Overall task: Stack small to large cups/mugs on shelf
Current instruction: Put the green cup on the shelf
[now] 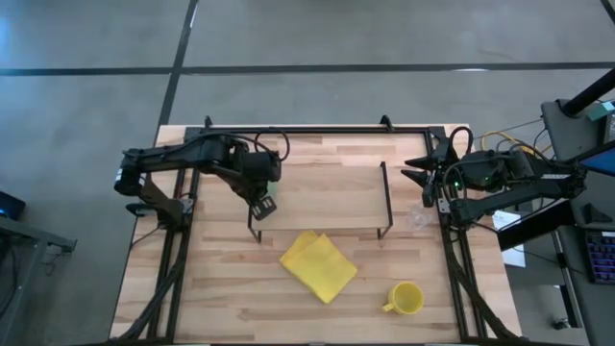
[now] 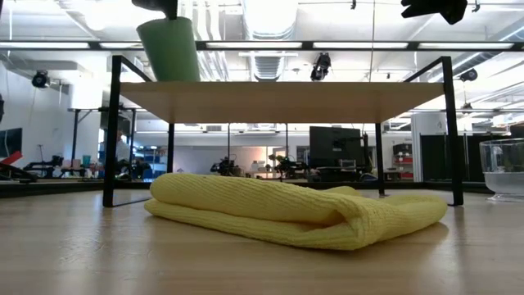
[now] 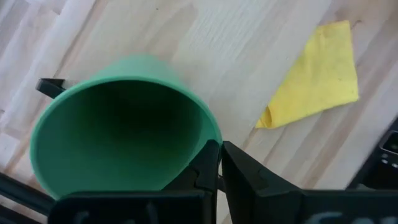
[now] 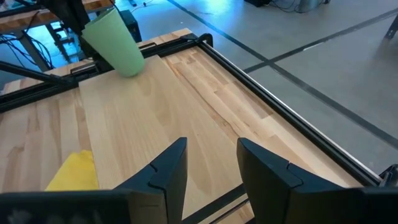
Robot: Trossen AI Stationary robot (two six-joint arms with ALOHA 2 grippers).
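Note:
My left gripper [image 1: 261,185] is shut on the green cup [image 2: 168,47] over the left end of the shelf [image 1: 322,187]. The cup also shows in the left wrist view [image 3: 118,130] and the right wrist view [image 4: 115,40]. My right gripper [image 1: 423,173] is open and empty, level with the shelf's right end; its fingers [image 4: 211,158] look along the shelf top [image 4: 155,112]. The clear glass cup [image 1: 418,219] stands on the table right of the shelf and shows in the low view [image 2: 503,168]. The yellow mug [image 1: 406,298] stands at the near right, its handle pointing toward the table's left. My left gripper holds the green cup by its rim [image 3: 205,146], with one finger inside the mouth and one outside. The fingers come from above. The cup hangs below them, mouth up and tilted, its base [image 2: 178,75] right at the shelf top; I cannot tell whether it touches.
A folded yellow cloth [image 1: 319,264] lies on the table in front of the shelf and fills the middle of the low view [image 2: 295,211]. The shelf's black wire legs [image 2: 110,139] stand on the table. Black rails [image 1: 317,130] run along the table's edges.

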